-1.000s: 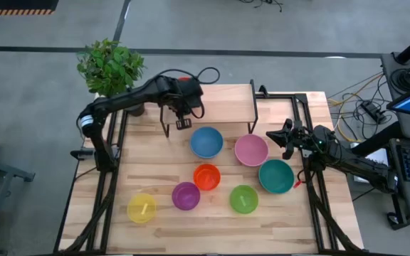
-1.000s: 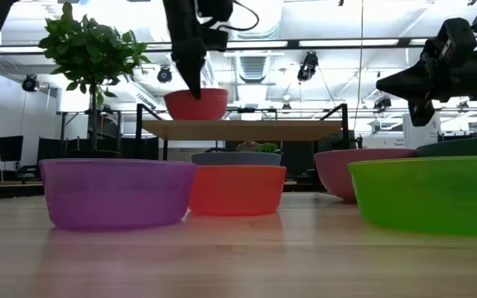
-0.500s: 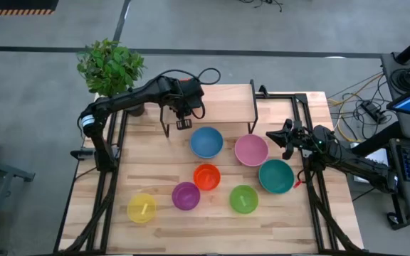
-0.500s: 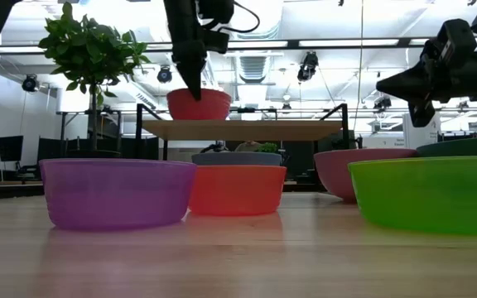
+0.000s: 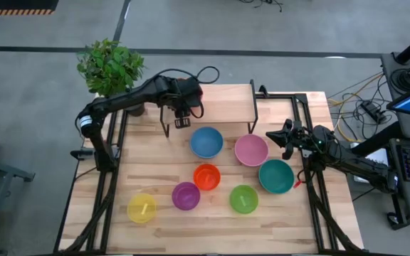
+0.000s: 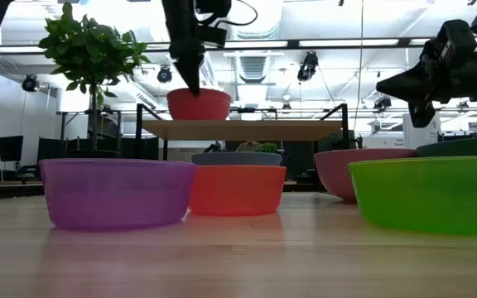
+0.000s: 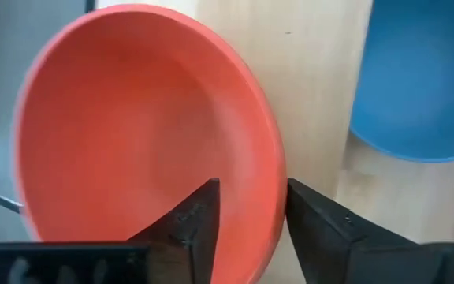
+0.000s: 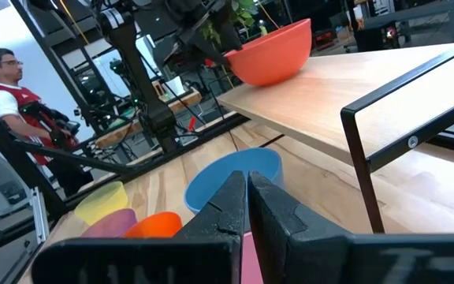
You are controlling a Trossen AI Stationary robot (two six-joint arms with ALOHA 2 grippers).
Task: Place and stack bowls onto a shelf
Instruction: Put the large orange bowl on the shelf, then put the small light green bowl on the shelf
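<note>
Your left gripper (image 7: 251, 209) is over the left end of the small light-wood shelf on thin black legs (image 5: 219, 99). Its two dark fingers (image 7: 187, 221) straddle the rim of the round red plastic bowl (image 7: 132, 126), one inside and one outside, gap narrow. In the left wrist view the rim sits between them; whether the pads press on it cannot be told.

In the low view the red bowl (image 6: 199, 103) sits upright on the shelf board (image 6: 243, 128), near its left end, with the left arm coming down onto the bowl's front rim. The right wrist view shows the same bowl (image 8: 270, 51) resting on the board (image 8: 345, 87).

Your right gripper (image 5: 285, 135) hangs above the table's right side, just beside the round pink plastic bowl (image 5: 251, 149) and above the round teal plastic bowl (image 5: 276, 176). Its fingers (image 8: 270, 205) lie pressed together with nothing between them.

On the large wooden tabletop (image 5: 155, 163):
- round blue plastic bowl (image 5: 206, 141), just in front of the shelf
- small orange plastic bowl (image 5: 206, 176), between blue and the front row
- small purple plastic bowl (image 5: 186, 195), touching or nearly touching the orange
- small green plastic bowl (image 5: 243, 199), to the right of purple
- small yellow plastic bowl (image 5: 142, 208), well apart at front left

A leafy green potted plant (image 5: 109, 67) stands on the table's far left corner. A person in a red and white top (image 8: 14, 95) shows in the room behind.
</note>
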